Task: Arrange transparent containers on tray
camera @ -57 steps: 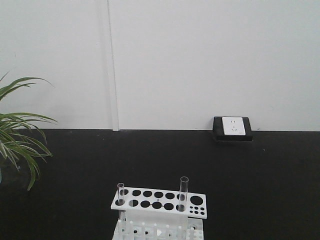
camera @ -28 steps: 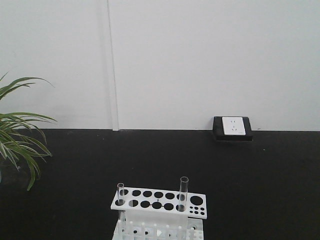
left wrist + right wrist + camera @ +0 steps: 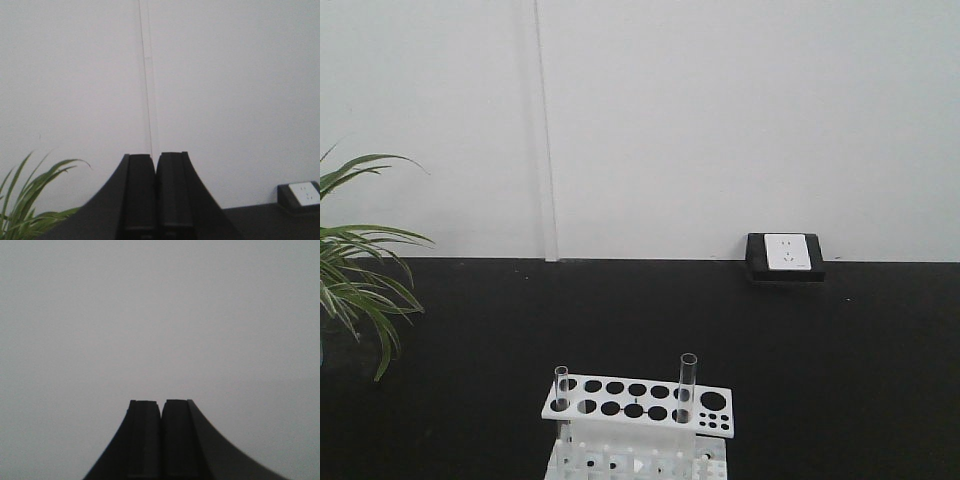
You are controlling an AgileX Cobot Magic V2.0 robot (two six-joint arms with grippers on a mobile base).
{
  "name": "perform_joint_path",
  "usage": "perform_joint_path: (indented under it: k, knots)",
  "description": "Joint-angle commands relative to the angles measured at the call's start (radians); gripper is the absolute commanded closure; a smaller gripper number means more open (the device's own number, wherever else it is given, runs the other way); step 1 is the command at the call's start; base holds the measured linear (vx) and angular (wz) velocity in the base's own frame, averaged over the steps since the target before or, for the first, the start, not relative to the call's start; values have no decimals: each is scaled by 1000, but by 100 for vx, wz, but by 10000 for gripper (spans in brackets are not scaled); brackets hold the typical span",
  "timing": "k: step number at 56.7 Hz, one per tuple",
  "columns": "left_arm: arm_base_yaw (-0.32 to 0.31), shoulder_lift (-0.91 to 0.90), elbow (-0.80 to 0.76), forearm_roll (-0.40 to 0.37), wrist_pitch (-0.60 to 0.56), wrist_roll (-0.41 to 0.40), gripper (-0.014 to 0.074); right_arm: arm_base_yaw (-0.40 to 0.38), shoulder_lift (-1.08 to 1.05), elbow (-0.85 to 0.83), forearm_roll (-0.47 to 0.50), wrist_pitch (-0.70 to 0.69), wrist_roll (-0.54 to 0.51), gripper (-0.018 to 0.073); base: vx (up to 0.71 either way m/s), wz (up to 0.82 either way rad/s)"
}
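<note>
Front-facing view: shorter test tube [image 3: 561, 388] and taller test tube [image 3: 687, 385] are seen upright in white rack [image 3: 638, 398], lower centre, on black tabletop [image 3: 840, 350] | left wrist view: left gripper [image 3: 155, 157] is seen closed, finger against finger | right wrist view: right gripper [image 3: 161, 404] is seen closed likewise

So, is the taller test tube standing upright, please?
Upright: the taller test tube stands vertically in a hole of the white rack, rim up.
</note>
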Motion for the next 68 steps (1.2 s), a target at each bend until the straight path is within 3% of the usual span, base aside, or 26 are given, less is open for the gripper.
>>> perform_joint_path:
  k: [1, 13, 21, 30, 43, 51, 63, 68]
  knots:
    - [1, 71, -48, -2, -83, -2, 603, -6, 74, -55, -1, -73, 18, 571, 0, 0]
    - [1, 164, -48, -1, -120, 1, 595, -6, 144, -53, -1, -87, 27, 567, 0, 0]
    - [1, 172, -48, -1, -116, 1, 533, -6, 146, -53, -7, -82, 27, 528, 0, 0]
    - [1, 172, -48, -2, -113, 0, 384, -6, 146, -53, -10, -73, 27, 377, 0, 0]
    - [1, 172, -48, -2, -112, -1, 122, -6, 151, -53, -11, -66, 10, 41, 0, 0]
    - [1, 172, -47, -2, -109, -1, 43, -6, 152, -53, -8, -70, 12, -99, 0, 0]
    - [1, 171, -47, -4, -117, -3, 35, -4, 149, -53, -3, -81, 21, -123, 0, 0]
    - [-17, 172, -47, -11, -120, -30, 35, 35, 150, -53, 25, -96, 61, -106, 0, 0]
